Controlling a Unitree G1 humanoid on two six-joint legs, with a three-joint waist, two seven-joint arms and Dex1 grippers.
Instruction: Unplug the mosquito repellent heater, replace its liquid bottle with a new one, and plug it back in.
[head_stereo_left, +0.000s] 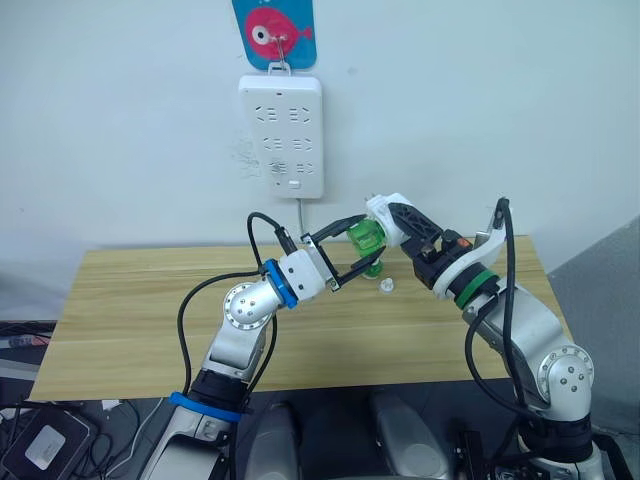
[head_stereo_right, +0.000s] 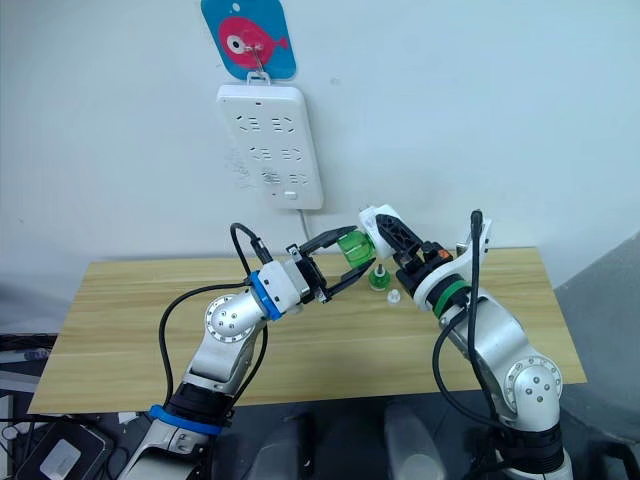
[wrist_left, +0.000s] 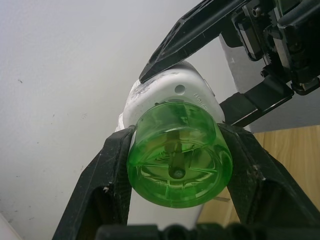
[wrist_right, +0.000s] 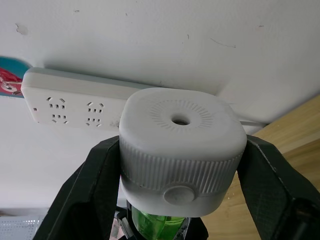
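My right gripper (head_stereo_left: 392, 222) is shut on the mosquito repellent heater (wrist_right: 180, 145), a small white rounded unit with a round hole on its face, held in the air above the wooden table (head_stereo_left: 140, 320). A green liquid bottle (wrist_left: 177, 160) sticks out of the heater's (head_stereo_left: 382, 210) underside. My left gripper (head_stereo_left: 367, 241) is shut on this bottle (head_stereo_left: 365, 238), one black finger on each side. A second green bottle (head_stereo_left: 373, 268) stands on the table just below the held unit, with a small white cap (head_stereo_left: 386, 288) beside it.
A long white power strip (head_stereo_left: 281, 135) hangs on the wall under a blue and pink fish hook (head_stereo_left: 273, 32), its cord running down behind the table. Cables and a black box (head_stereo_left: 45, 440) lie on the floor at the left.
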